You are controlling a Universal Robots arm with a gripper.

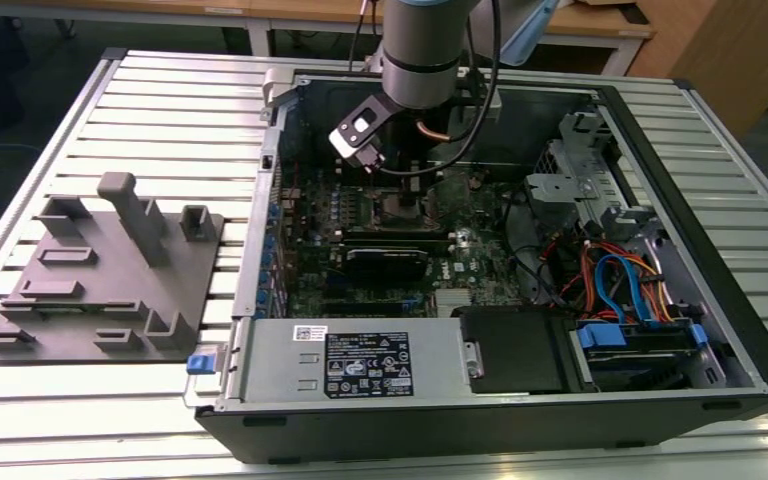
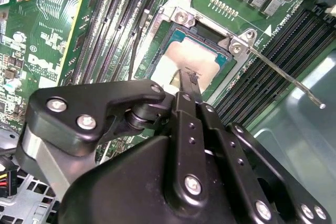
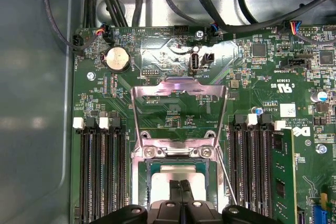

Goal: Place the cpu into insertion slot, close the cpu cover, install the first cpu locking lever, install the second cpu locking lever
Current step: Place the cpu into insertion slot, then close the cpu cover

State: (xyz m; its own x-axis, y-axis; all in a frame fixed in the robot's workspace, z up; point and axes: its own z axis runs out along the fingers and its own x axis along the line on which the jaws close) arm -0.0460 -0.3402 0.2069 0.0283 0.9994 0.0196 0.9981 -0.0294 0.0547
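The slatted tabletop [image 1: 157, 90] carries one open computer case [image 1: 491, 420], and the arm reaches down into it. One motherboard [image 3: 252, 77] lies under the pincer [image 3: 181, 184], whose two fingers are pressed together with nothing between them. Their tips are on or just above the chip's face, and I cannot tell which. Just beyond the tips, the one cpu cover [image 3: 178, 84] lies swung back, open, on the board. The one cpu [image 2: 194, 59] sits flat in its slot directly beneath the tips. Placing looks done or in its last touch, and the cover is not yet closed. One locking lever [image 2: 278, 72] stands free beside the socket; I cannot make out a second. As I judge it, closing the cover calls for the fingers to clear the chip first, since the frame swings down there.
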